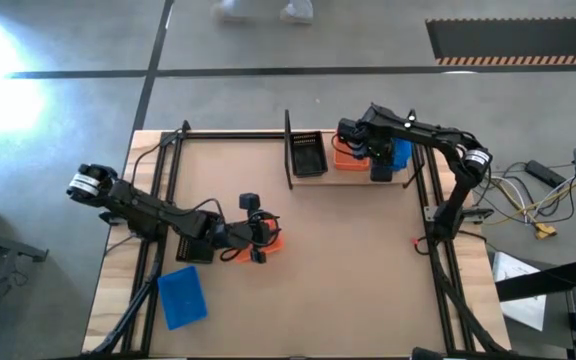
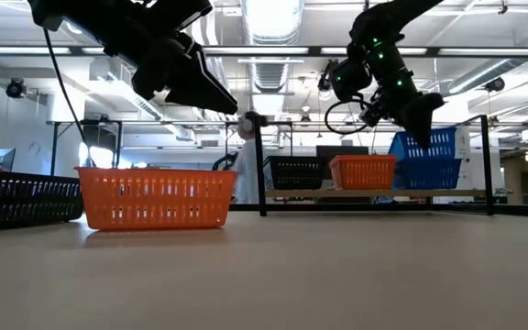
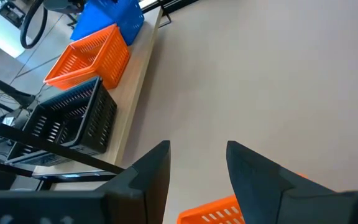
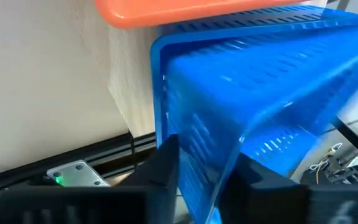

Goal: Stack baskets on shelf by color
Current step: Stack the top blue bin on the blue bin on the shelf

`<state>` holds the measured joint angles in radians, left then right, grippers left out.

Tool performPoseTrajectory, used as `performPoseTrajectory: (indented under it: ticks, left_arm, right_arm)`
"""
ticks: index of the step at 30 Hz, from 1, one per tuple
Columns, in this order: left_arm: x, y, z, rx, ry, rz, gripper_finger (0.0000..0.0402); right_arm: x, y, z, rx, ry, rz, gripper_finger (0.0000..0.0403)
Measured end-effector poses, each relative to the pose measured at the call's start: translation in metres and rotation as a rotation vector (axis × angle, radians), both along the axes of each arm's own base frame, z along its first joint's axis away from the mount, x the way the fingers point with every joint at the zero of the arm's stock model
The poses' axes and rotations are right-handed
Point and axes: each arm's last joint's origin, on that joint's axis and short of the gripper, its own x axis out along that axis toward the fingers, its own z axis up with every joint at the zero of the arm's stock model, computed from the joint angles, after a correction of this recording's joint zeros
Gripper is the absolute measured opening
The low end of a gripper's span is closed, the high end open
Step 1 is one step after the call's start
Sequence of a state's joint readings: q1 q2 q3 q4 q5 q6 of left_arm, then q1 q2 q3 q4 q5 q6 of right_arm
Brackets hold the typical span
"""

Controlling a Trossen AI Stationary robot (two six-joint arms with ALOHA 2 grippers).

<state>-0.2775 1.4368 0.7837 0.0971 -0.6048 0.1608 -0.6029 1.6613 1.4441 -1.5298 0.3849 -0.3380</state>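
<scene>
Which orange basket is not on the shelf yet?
The orange basket out on the brown table, right under the left gripper. The other orange basket already sits on the shelf, between the black basket and the blue ones.

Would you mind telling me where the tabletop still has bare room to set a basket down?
The widest bare patch lies on the tabletop right of the orange basket under the left gripper, in front of the shelf. Another runs right of the blue basket along the near edge. The shelf is crowded: black basket, orange basket, and blue baskets at the right gripper.
</scene>
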Motion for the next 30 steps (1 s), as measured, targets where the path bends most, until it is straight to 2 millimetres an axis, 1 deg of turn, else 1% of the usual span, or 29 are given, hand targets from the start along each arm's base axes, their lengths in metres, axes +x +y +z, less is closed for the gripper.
performPoseTrajectory:
  ticks: [4, 7, 11, 14, 17, 19, 23, 26, 30]
  left_arm:
    - [0.000, 0.000, 0.000, 0.000, 0.000, 0.000, 0.0141]
    - [0.000, 0.000, 0.000, 0.000, 0.000, 0.000, 0.0141]
    - [0.000, 0.000, 0.000, 0.000, 0.000, 0.000, 0.0141]
    - [0.000, 0.000, 0.000, 0.000, 0.000, 0.000, 0.0141]
    - [0.000, 0.000, 0.000, 0.000, 0.000, 0.000, 0.0141]
    - [0.000, 0.000, 0.000, 0.000, 0.000, 0.000, 0.0141]
    - [0.000, 0.000, 0.000, -0.003, 0.001, -0.003, 0.0141]
    - [0.000, 0.000, 0.000, -0.016, -0.004, 0.001, 0.0141]
    - [0.000, 0.000, 0.000, -0.024, -0.006, 0.003, 0.0141]
  right_arm:
    - [0.000, 0.000, 0.001, 0.001, -0.001, 0.001, 0.0131]
    - [0.000, 0.001, 0.000, 0.041, -0.023, 0.003, 0.0163]
    - [0.001, 0.003, 0.000, 0.112, -0.060, 0.022, 0.0188]
    - [0.004, 0.003, -0.001, 0.144, -0.096, 0.044, 0.0191]
    - [0.007, 0.000, -0.002, 0.123, -0.135, 0.063, 0.0187]
    - [0.009, -0.002, -0.004, 0.115, -0.153, 0.081, 0.0177]
    - [0.007, -0.002, -0.008, 0.127, -0.145, 0.099, 0.0134]
    - [0.005, 0.000, -0.018, 0.138, -0.133, 0.099, 0.0099]
    - [0.000, 0.003, -0.030, 0.171, -0.098, 0.117, 0.0067]
